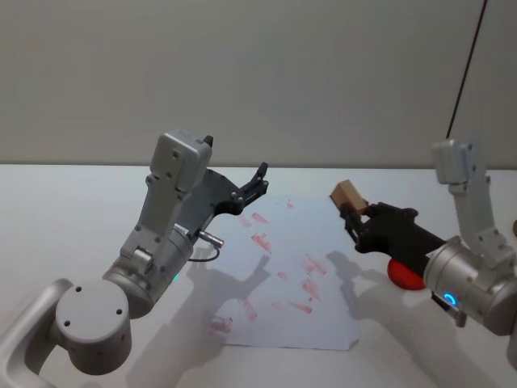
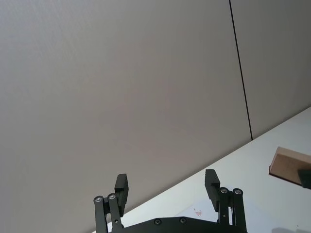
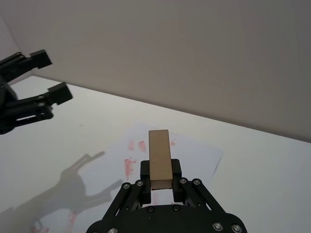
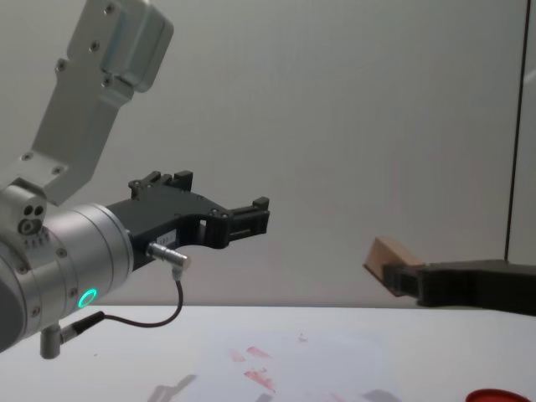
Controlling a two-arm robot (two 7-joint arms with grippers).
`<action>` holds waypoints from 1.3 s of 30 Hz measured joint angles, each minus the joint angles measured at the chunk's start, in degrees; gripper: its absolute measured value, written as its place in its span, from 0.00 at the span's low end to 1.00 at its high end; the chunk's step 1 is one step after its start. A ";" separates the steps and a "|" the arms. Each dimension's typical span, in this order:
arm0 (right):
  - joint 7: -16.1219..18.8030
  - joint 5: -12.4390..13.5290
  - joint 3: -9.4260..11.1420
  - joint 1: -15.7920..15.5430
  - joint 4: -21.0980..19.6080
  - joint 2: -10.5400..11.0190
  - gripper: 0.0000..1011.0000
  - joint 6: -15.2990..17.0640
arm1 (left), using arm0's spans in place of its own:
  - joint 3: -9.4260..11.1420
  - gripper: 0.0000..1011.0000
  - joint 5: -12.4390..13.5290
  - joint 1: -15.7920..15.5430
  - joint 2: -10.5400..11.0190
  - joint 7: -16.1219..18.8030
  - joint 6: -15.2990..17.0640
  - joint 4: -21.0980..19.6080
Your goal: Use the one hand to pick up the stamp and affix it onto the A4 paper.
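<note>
The right gripper [image 3: 161, 180] squeezes the stamp [image 3: 160, 156] up in the air by the A4 paper [image 1: 331, 319]. The left gripper [image 1: 258, 181] hangs with its claw apart.

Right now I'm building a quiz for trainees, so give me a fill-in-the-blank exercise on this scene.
1. The stamp is gripped by the ____ end effector.
2. The left end effector, up in the air, is ____.
3. The prints on the A4 paper are ____.
Missing words: right; open; red.

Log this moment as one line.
right gripper: shut on stamp, raised near A4 paper | left gripper: open, raised | stamp not yet pressed
</note>
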 joint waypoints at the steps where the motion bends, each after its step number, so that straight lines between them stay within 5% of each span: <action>1: 0.49 -0.06 -0.10 0.09 -0.07 -0.04 0.22 0.29 | 0.00 0.99 0.00 0.00 0.00 0.00 0.00 0.00; 12: 5.41 -3.39 -1.63 0.71 -0.28 0.39 0.22 4.27 | 0.00 0.99 0.00 0.00 0.00 0.00 0.00 0.00; 25: 10.45 -10.78 -3.73 0.95 2.31 1.65 0.22 8.00 | 0.00 0.99 0.00 0.00 0.00 0.01 0.00 0.00; 39: 11.21 -12.76 -5.29 0.69 4.92 1.32 0.22 9.00 | 0.00 0.99 0.00 0.00 0.00 0.01 0.00 0.00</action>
